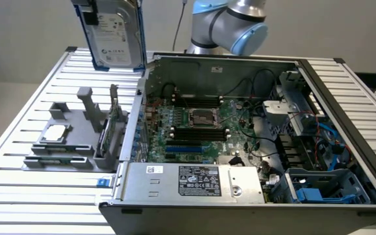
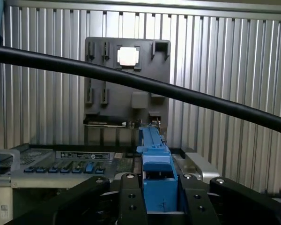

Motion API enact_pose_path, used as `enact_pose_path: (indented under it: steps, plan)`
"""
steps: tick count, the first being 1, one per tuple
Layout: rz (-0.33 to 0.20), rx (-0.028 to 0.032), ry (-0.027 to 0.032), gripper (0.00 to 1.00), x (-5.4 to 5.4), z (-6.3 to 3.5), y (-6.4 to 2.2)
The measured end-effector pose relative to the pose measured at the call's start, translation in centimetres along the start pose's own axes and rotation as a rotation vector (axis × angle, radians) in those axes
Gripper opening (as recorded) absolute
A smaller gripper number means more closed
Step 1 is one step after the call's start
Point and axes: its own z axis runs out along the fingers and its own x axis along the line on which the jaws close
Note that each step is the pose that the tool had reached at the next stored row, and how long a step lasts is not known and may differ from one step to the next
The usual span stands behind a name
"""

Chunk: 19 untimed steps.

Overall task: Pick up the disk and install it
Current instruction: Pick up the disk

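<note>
The disk [image 1: 116,36], a silver-grey hard drive with a white label in a blue carrier, hangs upright high above the table's far left, beside the open computer case [image 1: 344,112]. In the wrist view its blue carrier edge [image 2: 157,173] sits clamped between my black fingers [image 2: 130,201]. My gripper [image 2: 157,183] is shut on it. The arm's blue-grey joint [image 1: 230,24] stands behind the case.
A grey fixture [image 1: 67,147] [image 2: 145,79] lies on the slatted table [image 1: 18,196], carrying a silver chip [image 1: 55,132] [image 2: 128,56] and an upright circuit card [image 1: 113,129]. Blue drive bays [image 1: 322,191] fill the case's near right corner. A black cable [image 2: 187,96] crosses the wrist view.
</note>
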Motion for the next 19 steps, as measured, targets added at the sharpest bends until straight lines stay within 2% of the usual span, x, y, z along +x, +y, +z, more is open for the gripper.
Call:
enact_pose_path:
  steps: [10,19]
  plan:
    - [0.0,-0.0068,-0.0001,0.33,0.9,-0.4,-4.53]
    - [0.0,-0.0101,-0.0001,0.33,2.2,-0.66,-8.58]
